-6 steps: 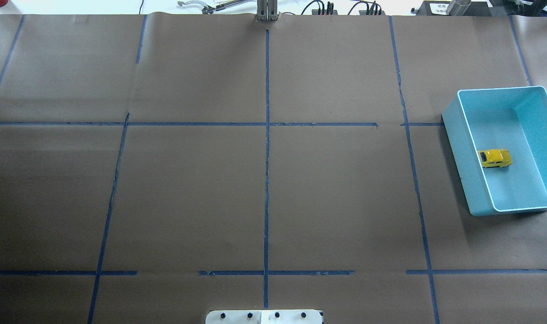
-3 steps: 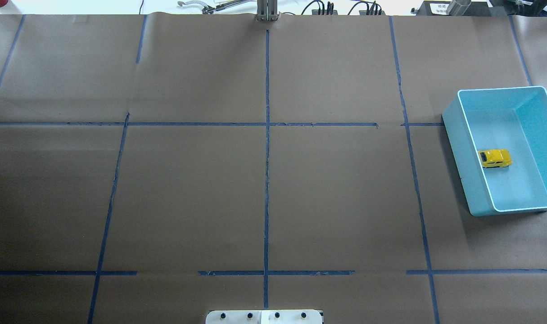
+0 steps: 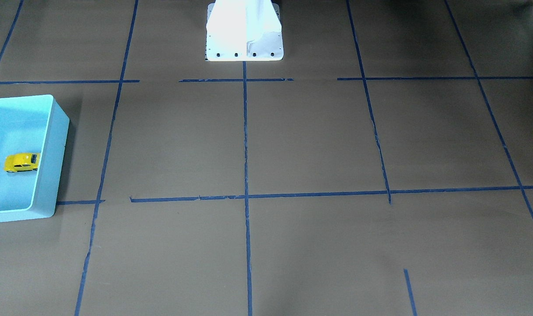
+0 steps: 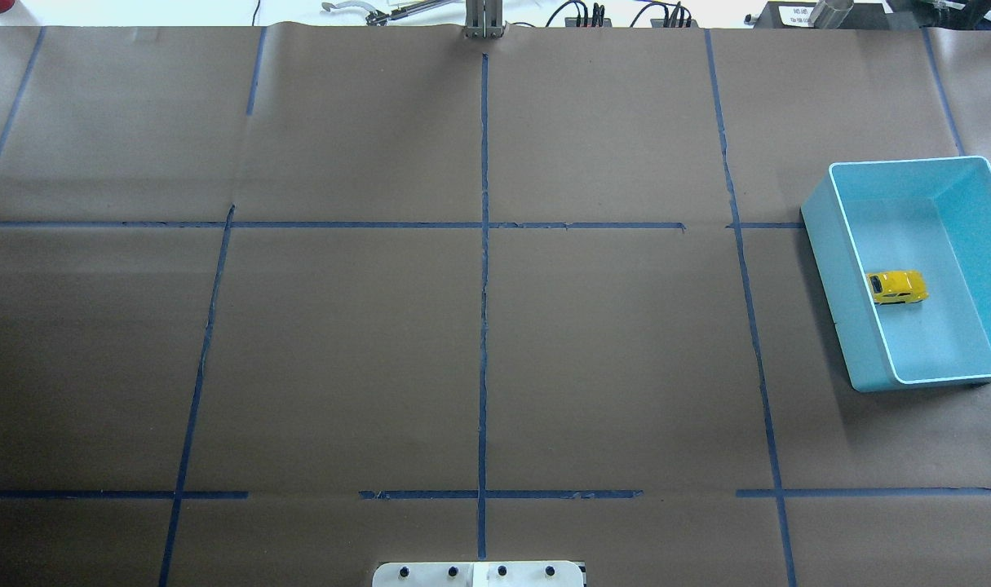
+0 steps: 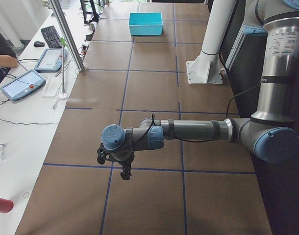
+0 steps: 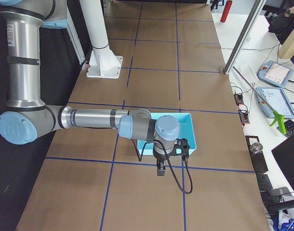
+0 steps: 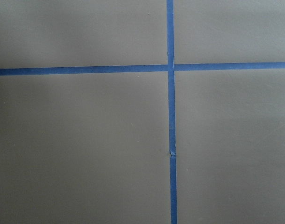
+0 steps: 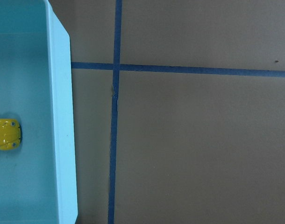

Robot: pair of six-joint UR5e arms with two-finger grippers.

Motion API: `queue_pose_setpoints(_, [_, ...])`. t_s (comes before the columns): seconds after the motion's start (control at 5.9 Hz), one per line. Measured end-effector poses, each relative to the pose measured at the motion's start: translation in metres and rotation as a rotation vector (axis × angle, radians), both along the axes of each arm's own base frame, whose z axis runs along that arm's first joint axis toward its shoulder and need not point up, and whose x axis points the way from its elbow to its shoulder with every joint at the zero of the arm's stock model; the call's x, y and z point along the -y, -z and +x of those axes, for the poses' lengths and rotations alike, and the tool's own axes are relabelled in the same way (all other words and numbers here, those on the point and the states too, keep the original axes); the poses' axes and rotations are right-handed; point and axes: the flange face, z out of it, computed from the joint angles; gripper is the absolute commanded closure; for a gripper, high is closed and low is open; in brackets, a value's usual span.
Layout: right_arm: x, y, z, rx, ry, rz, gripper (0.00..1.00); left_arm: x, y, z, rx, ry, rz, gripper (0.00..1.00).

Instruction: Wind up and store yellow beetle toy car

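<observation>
Currently the yellow beetle toy car [image 4: 897, 287] sits on its wheels on the floor of the teal bin [image 4: 838, 277], close to the long wall facing the desk [image 4: 340, 342] middle, about halfway along it. The bin is on the desk's right part, on the robot's right.

The right arm [image 6: 89, 118] is stretched out low, its wrist hanging near the bin. The left arm [image 5: 188, 131] is over bare desk on the other side, well apart from the bin. Left jaws and right jaws appear only in the side views, small and dark, so I cannot tell how far open either is. Nothing visibly held. Neither wrist view shows them.

Judgement: the car looks stored. Whether it was wound cannot be told.

Risks if another grasp is needed:
- The car is near the wall, so a finger coming down on that side could hit the rim or wall and shove or tip the bin, which looks light.
- The car is tiny with a rounded, glossy roof, so an off-centre pinch could squirt it out sideways.
- It has free wheels, so any nudge rolls it along the floor. If the spring is loaded, it may shoot into a wall.
- The right wrist view crops the car at its frame edge, so alignment is poor from this pose.
</observation>
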Motion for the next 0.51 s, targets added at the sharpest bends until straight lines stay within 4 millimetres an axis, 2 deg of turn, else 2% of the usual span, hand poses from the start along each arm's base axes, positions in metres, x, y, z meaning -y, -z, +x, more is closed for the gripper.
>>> queue_pose_setpoints(0.17, [0.0029, 0.0058, -0.0070, -0.006, 0.011, 0.013, 0.00, 0.0011, 0.0001, -0.0014, 0.020, -0.003, 0.004, 0.00])
queue_pose_setpoints(0.51, [-0.0037, 0.0088, -0.0139, -0.003, 0.017, 0.066, 0.00, 0.0027, 0.0003, -0.0035, 0.049, -0.010, 0.011, 0.00])
